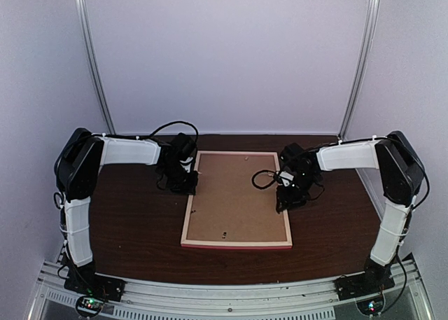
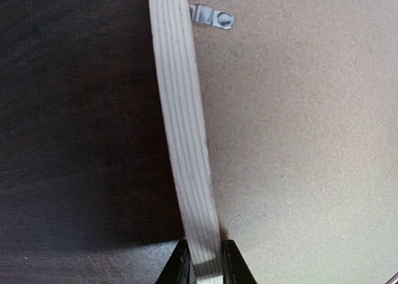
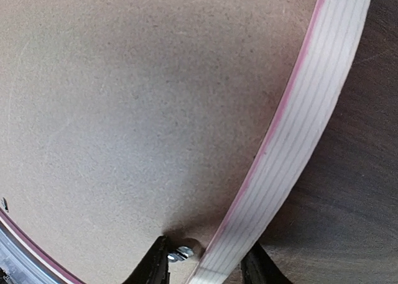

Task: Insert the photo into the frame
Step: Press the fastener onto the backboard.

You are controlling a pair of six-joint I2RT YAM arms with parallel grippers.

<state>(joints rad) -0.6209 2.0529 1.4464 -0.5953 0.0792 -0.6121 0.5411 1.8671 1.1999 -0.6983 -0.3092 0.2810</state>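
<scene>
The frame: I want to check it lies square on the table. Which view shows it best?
Top external: the frame shows whole, all four rails. The left wrist view shows only a stretch of one pale rail; the right wrist, a pink-edged stretch.

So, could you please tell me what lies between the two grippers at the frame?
The brown backing board, sitting inside the frame, spans the stretch between the left gripper and the right gripper, with a black cord loop over it. The top external view shows this.

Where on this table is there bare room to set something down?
Bare table between the frame and the near edge, widest at both near corners. Crowded along both side rails, where the left tool and right tool straddle them.
</scene>
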